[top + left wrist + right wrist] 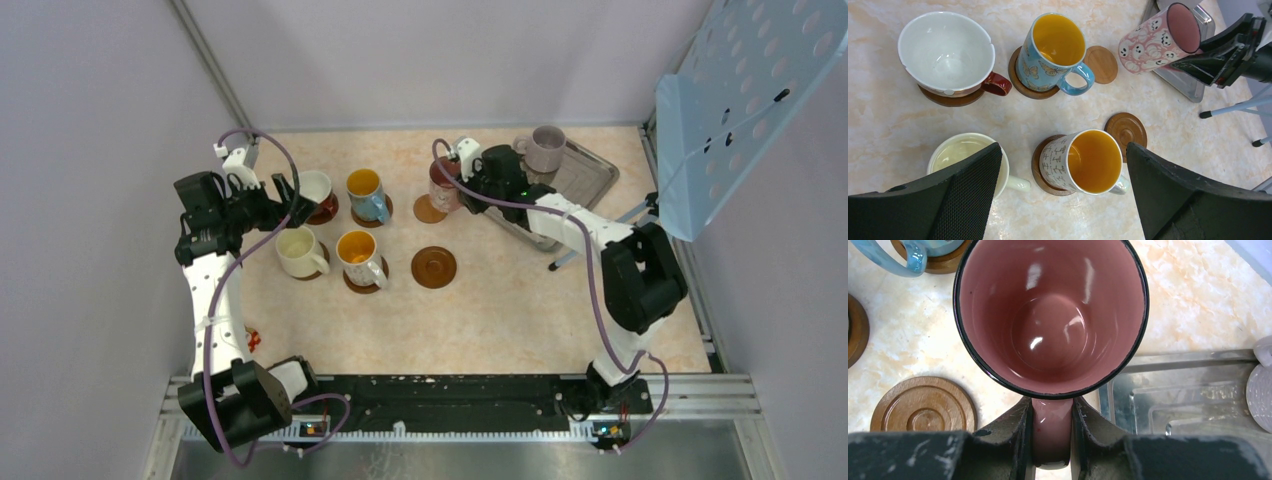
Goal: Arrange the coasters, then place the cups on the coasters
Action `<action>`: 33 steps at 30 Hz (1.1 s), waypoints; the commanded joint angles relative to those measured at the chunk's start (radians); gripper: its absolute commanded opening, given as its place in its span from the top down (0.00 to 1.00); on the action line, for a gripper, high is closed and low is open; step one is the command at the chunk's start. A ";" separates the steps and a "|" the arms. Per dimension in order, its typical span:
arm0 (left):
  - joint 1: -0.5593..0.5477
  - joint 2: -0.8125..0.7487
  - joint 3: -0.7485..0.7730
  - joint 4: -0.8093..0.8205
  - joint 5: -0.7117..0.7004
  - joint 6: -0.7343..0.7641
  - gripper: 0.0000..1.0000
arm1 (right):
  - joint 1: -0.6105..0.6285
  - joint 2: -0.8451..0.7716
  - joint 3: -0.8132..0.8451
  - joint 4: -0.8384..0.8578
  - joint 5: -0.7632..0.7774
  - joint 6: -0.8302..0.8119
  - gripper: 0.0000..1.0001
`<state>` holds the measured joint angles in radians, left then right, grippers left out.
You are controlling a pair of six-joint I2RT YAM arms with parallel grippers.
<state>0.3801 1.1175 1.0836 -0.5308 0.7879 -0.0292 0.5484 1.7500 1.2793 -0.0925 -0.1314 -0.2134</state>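
Right wrist: right gripper point(1052, 440) clamps pink mug point(1050, 325) by its handle, likely for lighter bare coaster hidden behind mug; left gripper point(1062, 150) spread, empty.

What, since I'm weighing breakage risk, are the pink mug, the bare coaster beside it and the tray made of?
The pink mug: likely glazed ceramic; glossy highlights inside. The bare coaster: wood, smooth-finished; grain and turned rings show. The tray: metal, perhaps steel; silvery, reflective.

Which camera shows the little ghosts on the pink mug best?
The left wrist view: the pink mug shows its ghost-patterned side. The right wrist view shows only its inside; the top view shows it small.
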 commanded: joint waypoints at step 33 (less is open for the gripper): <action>0.006 0.008 0.000 0.037 0.002 -0.009 0.01 | 0.092 0.153 0.131 0.283 0.090 0.001 1.00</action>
<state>0.3801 1.1206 1.0836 -0.5293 0.7879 -0.0357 0.6262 1.9133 1.3186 0.0216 -0.0357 -0.2241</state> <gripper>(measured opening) 0.987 0.232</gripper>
